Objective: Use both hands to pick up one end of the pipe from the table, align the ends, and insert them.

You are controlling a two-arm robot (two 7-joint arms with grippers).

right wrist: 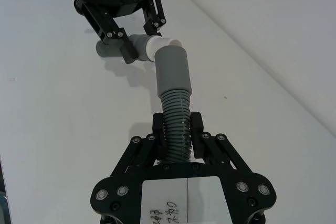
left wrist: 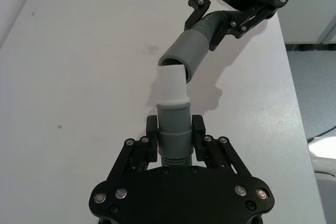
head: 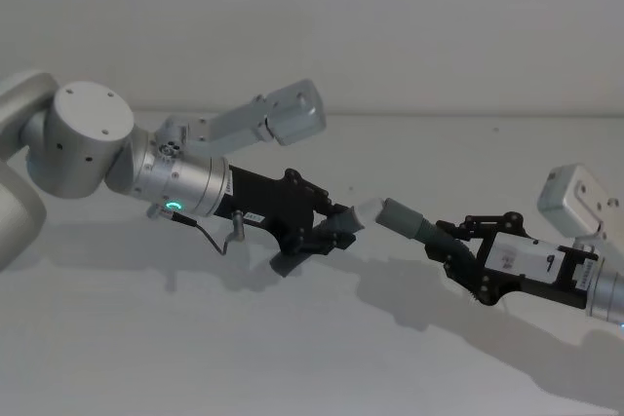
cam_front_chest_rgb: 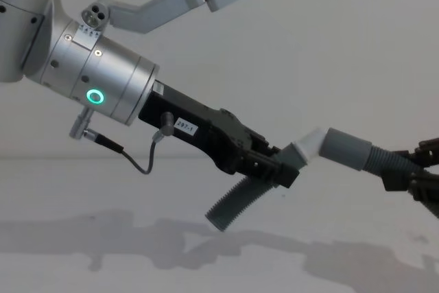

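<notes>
Off-white and matte, the table [head: 195, 358] runs back to a pale wall [head: 390, 26], with open surface beneath the arms and on both sides of them. From the left wrist, the table's side edge lies just beyond the right gripper [left wrist: 216, 24], with floor [left wrist: 315, 93] past it (little spare room on that side).

Above mid-table hangs the left gripper [head: 339, 224]. Its jaws are narrowly parted and clamped on the grey cuff of the left hose piece [left wrist: 173, 129], just behind the white spigot [left wrist: 172, 85]. The ribbed tail droops below the fingers in the chest view.

Reaching in from the right, the right gripper has its jaws clamped on the ribbed part of the right hose piece [right wrist: 174, 124], behind its grey sleeve [right wrist: 172, 72].

Both pieces are held off the table. The spigot's tip meets the sleeve's mouth at an angle; how deep it sits cannot be told.
</notes>
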